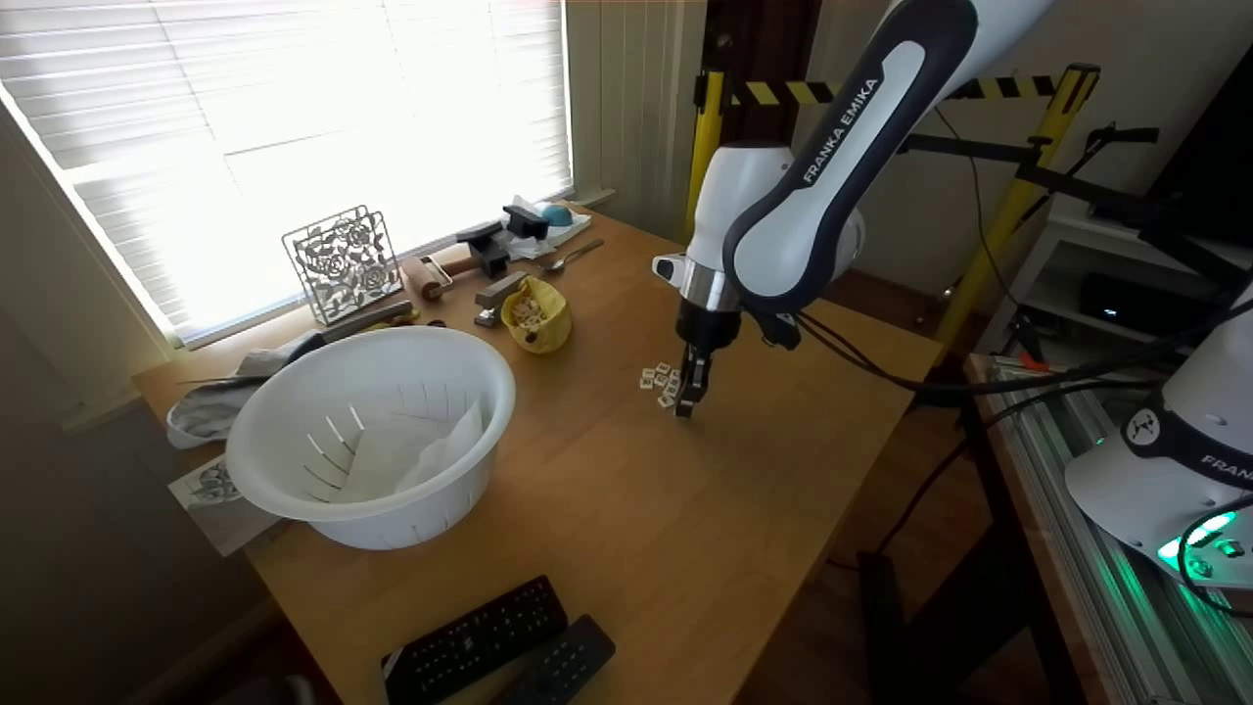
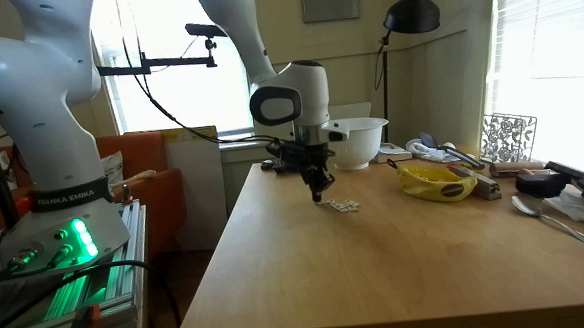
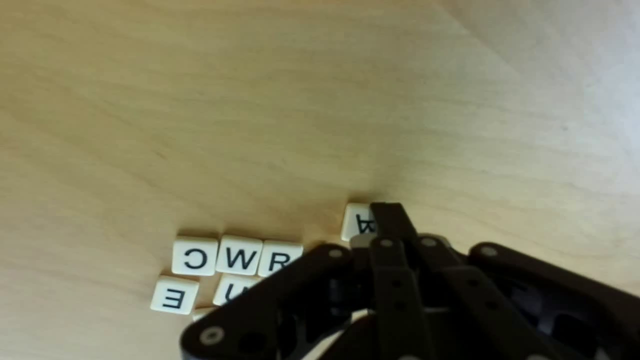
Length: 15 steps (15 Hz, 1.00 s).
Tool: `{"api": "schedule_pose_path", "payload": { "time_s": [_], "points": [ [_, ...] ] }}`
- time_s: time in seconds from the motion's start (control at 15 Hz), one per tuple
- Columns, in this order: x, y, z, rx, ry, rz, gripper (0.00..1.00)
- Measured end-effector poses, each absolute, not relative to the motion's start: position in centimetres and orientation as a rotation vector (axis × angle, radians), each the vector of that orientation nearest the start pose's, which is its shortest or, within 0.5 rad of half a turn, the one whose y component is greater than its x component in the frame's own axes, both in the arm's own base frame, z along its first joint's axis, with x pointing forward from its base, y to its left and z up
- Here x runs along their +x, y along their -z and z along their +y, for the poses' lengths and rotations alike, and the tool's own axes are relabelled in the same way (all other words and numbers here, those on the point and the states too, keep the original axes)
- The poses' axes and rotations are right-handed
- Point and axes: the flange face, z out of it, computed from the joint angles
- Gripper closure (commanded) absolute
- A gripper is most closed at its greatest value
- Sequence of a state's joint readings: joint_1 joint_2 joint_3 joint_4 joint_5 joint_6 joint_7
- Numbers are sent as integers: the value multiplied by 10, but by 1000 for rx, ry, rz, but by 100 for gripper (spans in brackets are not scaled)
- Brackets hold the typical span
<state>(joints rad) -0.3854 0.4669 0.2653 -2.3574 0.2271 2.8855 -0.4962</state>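
1. The desk (image 1: 578, 490) looks hard and flat. It does not give, so a push straight down on it could scratch the wood.
2. The arm (image 1: 827, 196) leans out over the desk, and a black cable (image 1: 979, 389) hangs from it. A big swing could pull the cable along and tug on things.
3. The white bowl (image 2: 358, 142) stands apart from the arm. It looks safe, unless the arm swings wide and knocks it.
4. The yellow pouch (image 2: 437, 186) holds little pale pieces (image 1: 530, 314). A hard bump could tip it and spill them.
5. The hand (image 1: 685, 407) points down, its fingers pressed together. I see nothing pinched between them. If it goes sideways this low, it could act like a broom and shove what is beside it.
6. The white letter tiles (image 3: 240, 256) lie on the desk in a bunch, just beside the hand. 3 of them, C, W and R, make a row. They sit so close that a nudge to 1 could push the next crooked.
7. By the fingertips, 1 tile (image 3: 356, 220) lies on the desk, partly hidden. I cannot tell if the hand touches it. Pressed on its edge, it could flip or slip away.
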Motion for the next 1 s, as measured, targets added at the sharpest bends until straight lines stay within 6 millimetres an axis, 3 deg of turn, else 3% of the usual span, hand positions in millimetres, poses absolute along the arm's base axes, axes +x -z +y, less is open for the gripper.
{"api": "schedule_pose_path", "payload": {
  "time_s": [0.6,1.0],
  "points": [
    [519,-143,-49,-2949,200,-269,100],
    [536,-143,-50,-2943,231,-274,100]
  ]
}}
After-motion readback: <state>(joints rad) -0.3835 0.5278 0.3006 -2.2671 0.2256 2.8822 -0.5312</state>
